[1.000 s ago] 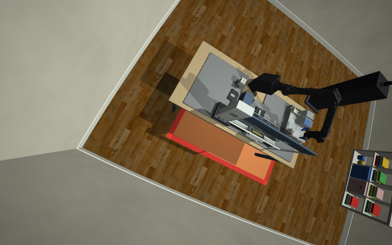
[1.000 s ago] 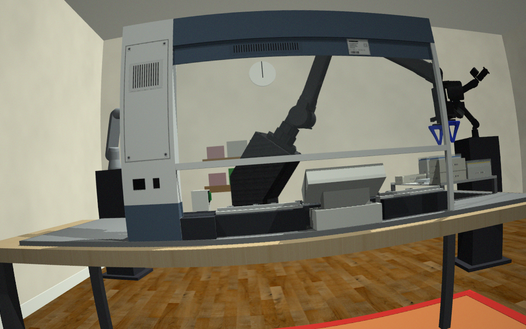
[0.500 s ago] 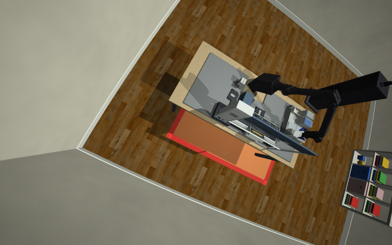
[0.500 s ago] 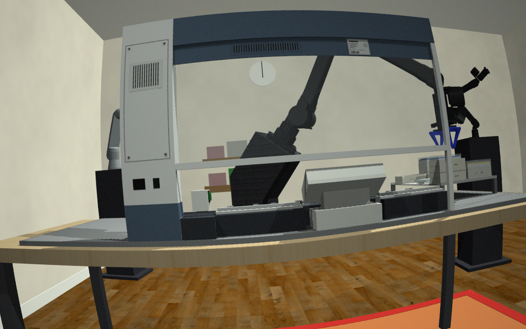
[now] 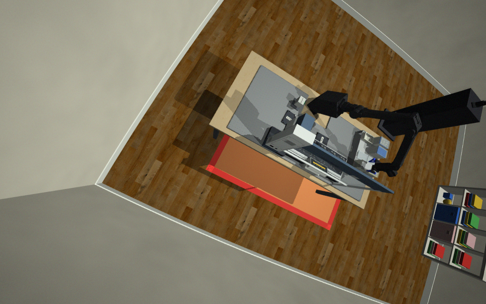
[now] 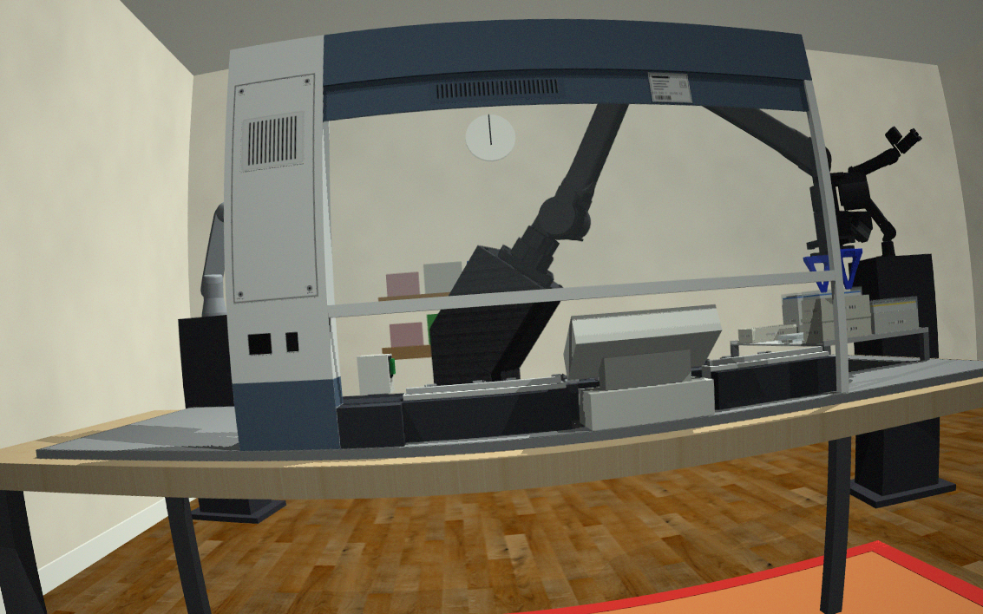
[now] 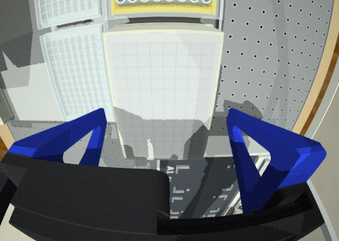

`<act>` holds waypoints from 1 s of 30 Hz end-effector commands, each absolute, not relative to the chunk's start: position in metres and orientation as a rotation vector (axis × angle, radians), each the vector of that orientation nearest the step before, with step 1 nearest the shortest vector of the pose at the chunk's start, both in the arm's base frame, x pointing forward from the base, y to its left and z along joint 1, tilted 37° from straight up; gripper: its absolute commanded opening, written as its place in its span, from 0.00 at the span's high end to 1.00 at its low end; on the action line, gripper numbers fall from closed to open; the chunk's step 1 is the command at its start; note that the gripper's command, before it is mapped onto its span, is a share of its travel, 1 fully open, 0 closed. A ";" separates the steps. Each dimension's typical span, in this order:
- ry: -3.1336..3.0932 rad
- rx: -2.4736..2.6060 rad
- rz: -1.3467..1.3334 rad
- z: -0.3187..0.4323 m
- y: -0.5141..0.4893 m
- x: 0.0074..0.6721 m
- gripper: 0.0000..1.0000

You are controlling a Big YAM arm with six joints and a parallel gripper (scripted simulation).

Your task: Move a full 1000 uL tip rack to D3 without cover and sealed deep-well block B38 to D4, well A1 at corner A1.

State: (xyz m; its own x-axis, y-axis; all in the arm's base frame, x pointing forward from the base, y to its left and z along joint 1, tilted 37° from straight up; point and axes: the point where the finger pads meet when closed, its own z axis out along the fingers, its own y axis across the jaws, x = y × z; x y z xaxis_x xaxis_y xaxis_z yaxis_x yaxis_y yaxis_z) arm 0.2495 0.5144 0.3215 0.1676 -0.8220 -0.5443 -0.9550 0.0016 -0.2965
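My gripper [image 7: 166,115] [image 6: 835,289] is open and empty, low over the SHELF [image 7: 32,95]. Its blue fingers stand on either side of the near end of a white sealed block [image 7: 163,77], a little beyond its long sides. In the exterior view the fingertips are close above two stacked blocks, an upper block [image 6: 854,306] and a lower block [image 6: 851,329]. I cannot read the IDs. Behind the block, a yellow-plated tip rack [image 7: 163,10] shows pale rings on grey in its visible rows. A blue tip rack [image 5: 379,151] also stands on the SHELF. D3 and D4 cannot be told apart.
Two clear-topped items, a nearer one [image 7: 77,71] and a farther one [image 7: 70,5], stand left of the block. The dark deck [image 7: 201,188] with brackets and an A1 mark lies at the bottom. The handler's blue top beam [image 6: 556,49] and a grey rail [image 6: 579,293] span the deck.
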 end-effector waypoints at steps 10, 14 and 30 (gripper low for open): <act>1.684 -1.844 0.289 0.303 0.530 0.251 0.00; 1.684 -1.845 0.289 0.297 0.534 0.252 0.00; 1.682 -1.841 0.289 0.301 0.536 0.253 0.00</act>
State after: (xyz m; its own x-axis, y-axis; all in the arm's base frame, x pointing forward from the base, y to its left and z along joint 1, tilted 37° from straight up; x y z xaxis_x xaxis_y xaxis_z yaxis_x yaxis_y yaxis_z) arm 0.2564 0.5299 0.2953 0.1651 -0.8271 -0.5373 -0.9564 -0.0011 -0.2921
